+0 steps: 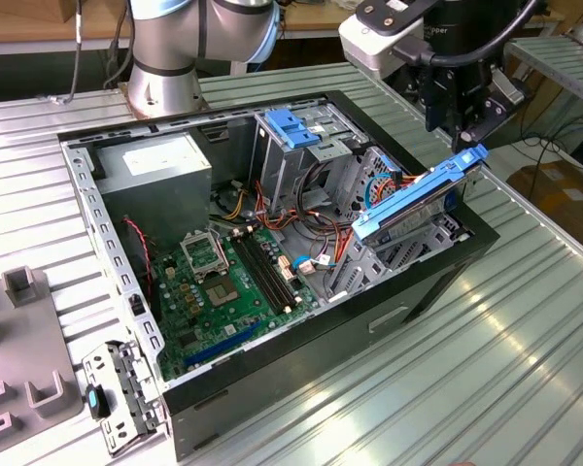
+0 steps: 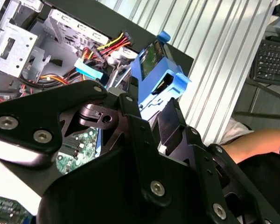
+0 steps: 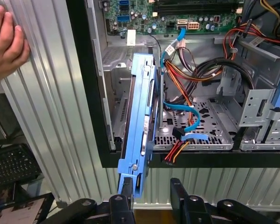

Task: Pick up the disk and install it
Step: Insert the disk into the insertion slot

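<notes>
— Jaws first: clenched or released?
— Released, going by the first wrist view; I'll come to that. Take the exterior view first. The gripper (image 1: 463, 136) hangs over the end of the computer case (image 1: 301, 359) that holds the drive cage (image 1: 369, 262), just above the raised end of the disk (image 1: 418, 199).
— How does the disk lie?
— Tilted. Its low end sits on the drive cage inside the case, and its high end juts up past the case's rim. Deeper in the case are the motherboard (image 1: 223, 282), the grey power supply box (image 1: 160, 170) and the light-blue latch plate (image 1: 291, 126). The case lies open on the ribbed metal table (image 1: 505, 369).
— And the second wrist view?
— The disk's blue rail (image 2: 175, 84) rises beyond the gripper's black links, at the case's edge. Bundled wires (image 2: 107, 46) sit inside the case behind it. Outside the case are a keyboard (image 2: 273, 63) and a person's arm (image 2: 256, 144).
— And the first wrist view?
— The disk (image 3: 140, 116) shows edge-on, reaching from inside the case out across its black wall (image 3: 84, 93). One finger sits right at the disk's outer end. The other finger (image 3: 177, 186) stands apart from it, with bare table showing between. So the jaws are spread, not pinching the disk. A blue cable (image 3: 189, 114) loops over the cage floor beside the disk. A person's hand (image 3: 7, 42) rests on the table outside the case.
</notes>
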